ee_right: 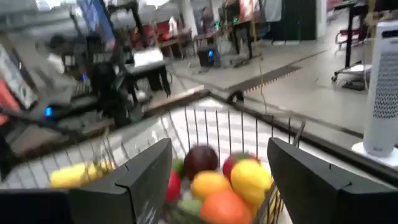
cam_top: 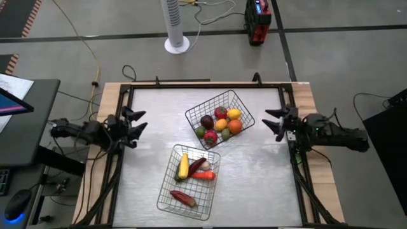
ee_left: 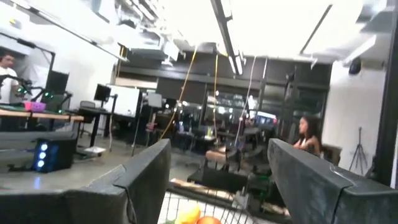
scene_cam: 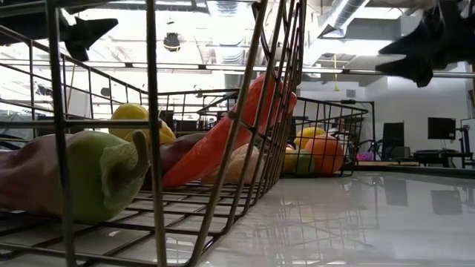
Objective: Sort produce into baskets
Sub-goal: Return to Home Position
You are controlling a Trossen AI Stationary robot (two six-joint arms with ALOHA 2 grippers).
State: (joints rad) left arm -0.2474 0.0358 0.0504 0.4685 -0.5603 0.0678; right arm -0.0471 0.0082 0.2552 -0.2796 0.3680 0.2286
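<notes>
Long produce (cam_top: pixel 194 168) fills the near basket (cam_top: pixel 166 175), round ones (cam_top: pixel 222 123) the far basket (cam_top: pixel 210 102); sorting seemingly done, my left gripper (cam_top: pixel 136 124) and right gripper (cam_top: pixel 272 122) hang wide and empty over the desk's side edges.

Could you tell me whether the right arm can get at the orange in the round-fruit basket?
Probably yes: the open right hand faces that basket, and the orange lies uncovered on top, nearest it.

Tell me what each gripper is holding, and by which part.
Nothing is held. The left gripper and the right gripper both hang open and empty at the table's sides; the produce lies in the baskets.
</notes>
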